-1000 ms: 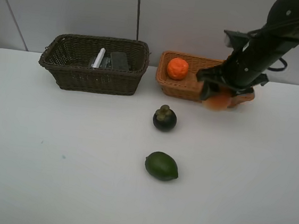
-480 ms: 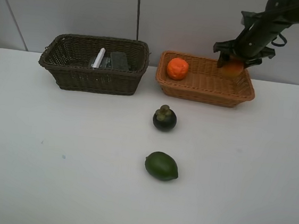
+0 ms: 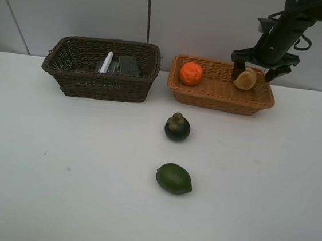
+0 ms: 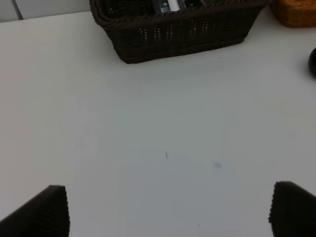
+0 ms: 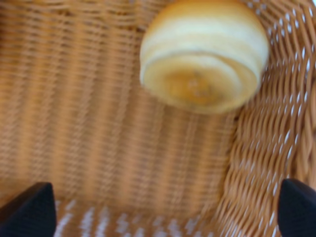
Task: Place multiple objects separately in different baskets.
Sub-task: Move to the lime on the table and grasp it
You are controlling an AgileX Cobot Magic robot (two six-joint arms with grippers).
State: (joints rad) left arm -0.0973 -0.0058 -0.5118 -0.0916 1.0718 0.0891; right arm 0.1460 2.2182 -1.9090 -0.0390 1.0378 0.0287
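Right gripper [image 3: 260, 67] spread wide above tan basket [image 3: 209, 99], holding nothing. Golden-tan item [image 3: 246, 79] directly below, at basket's right end near wall, blurred in wrist view. Risk: probably not settled, could roll into orange [image 3: 191, 73] or clip finger during lift-off. Left gripper [image 4: 168, 212] apart, idle over table [image 4: 148, 123].

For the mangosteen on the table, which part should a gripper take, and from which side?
Across its round dark body, likely from straight above: the mangosteen sits clear of everything, leafy cap up, so jaws can close below the cap.
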